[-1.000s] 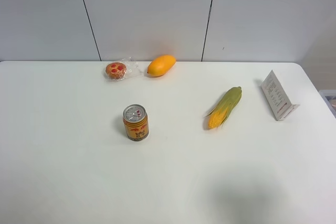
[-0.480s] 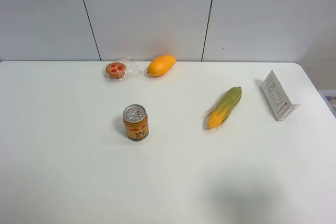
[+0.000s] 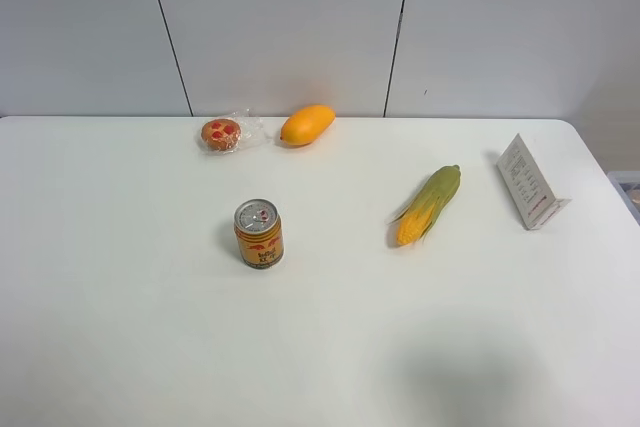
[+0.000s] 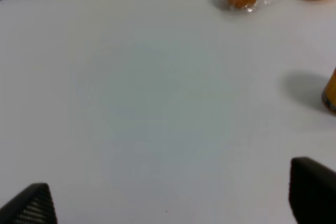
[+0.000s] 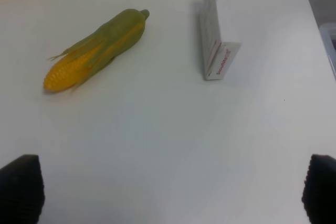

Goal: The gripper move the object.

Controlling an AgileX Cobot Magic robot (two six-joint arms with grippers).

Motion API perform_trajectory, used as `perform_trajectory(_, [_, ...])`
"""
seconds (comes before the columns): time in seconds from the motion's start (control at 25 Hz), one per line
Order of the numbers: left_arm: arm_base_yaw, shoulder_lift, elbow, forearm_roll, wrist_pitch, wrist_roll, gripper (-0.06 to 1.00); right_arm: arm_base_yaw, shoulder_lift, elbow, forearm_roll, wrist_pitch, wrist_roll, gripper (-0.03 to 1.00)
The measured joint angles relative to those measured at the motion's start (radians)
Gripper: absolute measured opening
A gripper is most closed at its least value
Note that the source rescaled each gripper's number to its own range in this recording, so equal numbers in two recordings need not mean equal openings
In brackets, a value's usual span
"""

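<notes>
The white carton [image 3: 529, 184] with dark print and a red mark at its near end lies at the right of the table; it also shows in the right wrist view [image 5: 216, 27]. My right gripper [image 5: 170, 195] is open, its fingertips [image 5: 21, 187] wide apart, some way short of the carton and touching nothing. My left gripper [image 4: 173, 198] is open and empty over bare table at the left. Neither arm shows in the exterior view.
A green-yellow corn cob [image 3: 428, 204] lies left of the carton. An orange-gold drink can [image 3: 259, 233] stands mid-table. A wrapped muffin [image 3: 222, 133] and a mango [image 3: 307, 124] lie at the back by the wall. The table's right edge [image 3: 606, 172] is close behind the carton.
</notes>
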Motion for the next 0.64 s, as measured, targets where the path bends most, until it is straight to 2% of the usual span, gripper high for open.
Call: perform_trajectory(0.64, [0.0, 0.0, 0.0, 0.0, 0.0, 0.0, 1.0, 0.0, 0.0, 0.0, 0.0, 0.0, 0.0, 0.99])
